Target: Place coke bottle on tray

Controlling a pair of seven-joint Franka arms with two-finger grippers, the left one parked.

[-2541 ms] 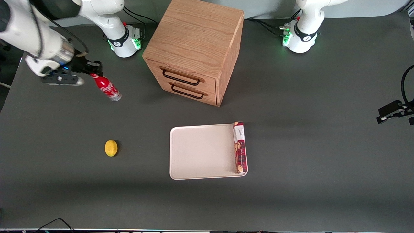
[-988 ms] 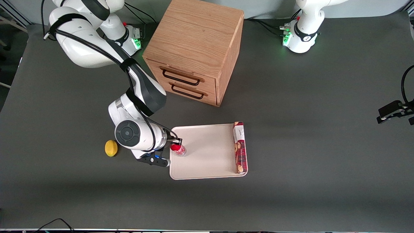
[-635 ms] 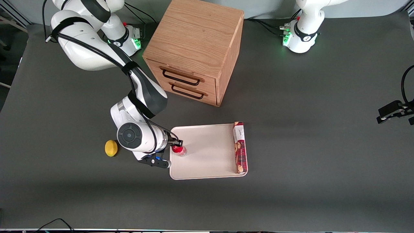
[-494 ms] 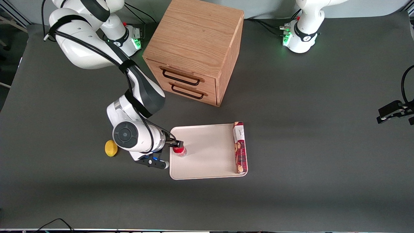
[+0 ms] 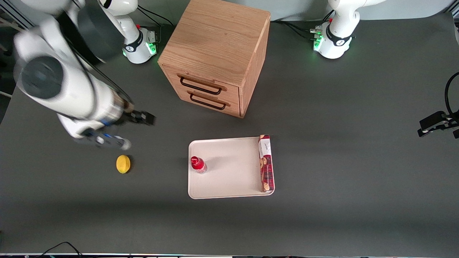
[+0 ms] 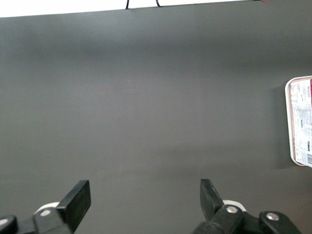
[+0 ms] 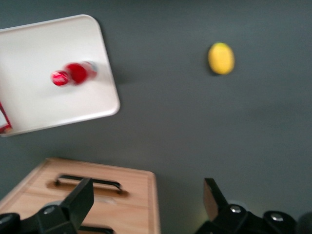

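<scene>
The coke bottle (image 5: 198, 165), with red cap and red label, stands upright on the cream-white tray (image 5: 229, 179), near the tray's edge toward the working arm's end. It also shows in the right wrist view (image 7: 73, 74) on the tray (image 7: 44, 112). My gripper (image 5: 145, 118) is open and empty, raised above the table, well apart from the bottle, farther from the front camera than the lemon. In the right wrist view its fingers (image 7: 80, 197) stand wide apart with nothing between them.
A yellow lemon (image 5: 123, 164) lies on the table beside the tray toward the working arm's end. A long red cookie box (image 5: 266, 163) lies along the tray's edge toward the parked arm. A wooden drawer cabinet (image 5: 218, 53) stands farther from the front camera than the tray.
My gripper has let go of the bottle, which now stands on the tray. The arm has risen and pulled away toward the working arm's end of the table.
</scene>
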